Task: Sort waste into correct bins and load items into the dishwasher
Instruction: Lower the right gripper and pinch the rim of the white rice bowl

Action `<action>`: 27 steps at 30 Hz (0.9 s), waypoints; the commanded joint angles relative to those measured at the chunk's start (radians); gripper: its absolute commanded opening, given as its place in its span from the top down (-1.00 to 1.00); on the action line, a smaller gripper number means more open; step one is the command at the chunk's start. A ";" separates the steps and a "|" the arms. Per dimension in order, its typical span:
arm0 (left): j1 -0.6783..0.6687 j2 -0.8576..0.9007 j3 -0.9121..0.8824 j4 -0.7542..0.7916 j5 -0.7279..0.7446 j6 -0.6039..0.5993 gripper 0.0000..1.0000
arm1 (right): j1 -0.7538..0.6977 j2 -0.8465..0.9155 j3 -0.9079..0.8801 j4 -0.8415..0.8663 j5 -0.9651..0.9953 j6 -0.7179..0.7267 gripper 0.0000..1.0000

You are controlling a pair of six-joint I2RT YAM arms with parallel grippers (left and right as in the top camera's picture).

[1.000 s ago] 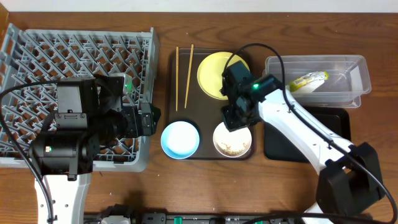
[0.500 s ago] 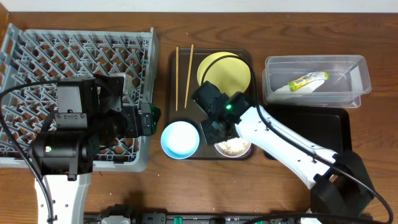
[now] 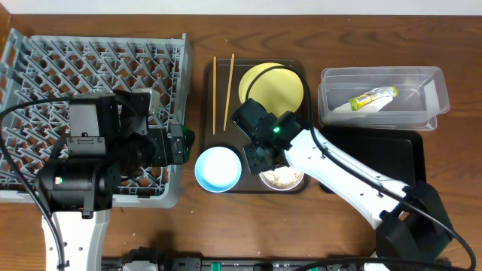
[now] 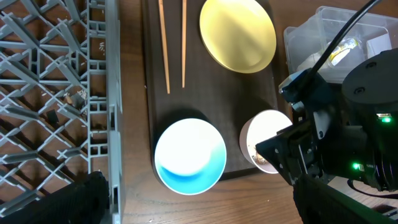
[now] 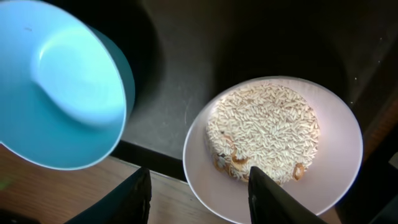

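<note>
The white bowl (image 5: 273, 146) holds pale rice (image 5: 264, 130) and stands on the brown serving tray (image 3: 226, 143), beside the light-blue bowl (image 5: 59, 87). My right gripper (image 5: 199, 202) hangs open over the white bowl's near rim, one finger (image 5: 134, 199) outside it and the other (image 5: 273, 199) over its inside. The yellow plate (image 3: 273, 89) and the chopsticks (image 3: 223, 90) lie at the tray's far end. By the dish rack's (image 3: 90, 68) right wall my left gripper (image 4: 199, 211) is wide open and holds nothing, just short of the light-blue bowl (image 4: 189, 155).
A clear tub (image 3: 422, 86) at the far right holds a green-and-yellow wrapper (image 3: 373, 97) and white paper. In front of it lies a shallow black tray (image 3: 392, 150). My right arm (image 3: 339, 169) stretches across the brown tray's right edge.
My right gripper has swung from between the plate and the white bowl to the bowl's left-front rim, and its jaws have widened a little. The left arm is still.
</note>
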 commanded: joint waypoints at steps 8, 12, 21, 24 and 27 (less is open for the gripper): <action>-0.004 0.000 0.014 -0.003 -0.002 0.013 -0.96 | 0.052 0.095 0.005 0.018 0.006 0.019 0.03; -0.004 0.000 0.014 -0.003 -0.002 0.013 -0.96 | 0.068 0.104 0.005 0.028 0.006 0.018 0.03; -0.004 0.000 0.014 -0.003 -0.002 0.013 -0.96 | 0.069 0.105 -0.018 0.040 0.122 0.021 0.15; -0.004 0.000 0.014 -0.003 -0.002 0.014 -0.96 | 0.069 0.106 -0.055 0.082 0.110 -0.017 0.35; -0.004 0.000 0.014 -0.003 -0.002 0.013 -0.96 | 0.069 0.106 -0.088 0.113 0.105 -0.023 0.49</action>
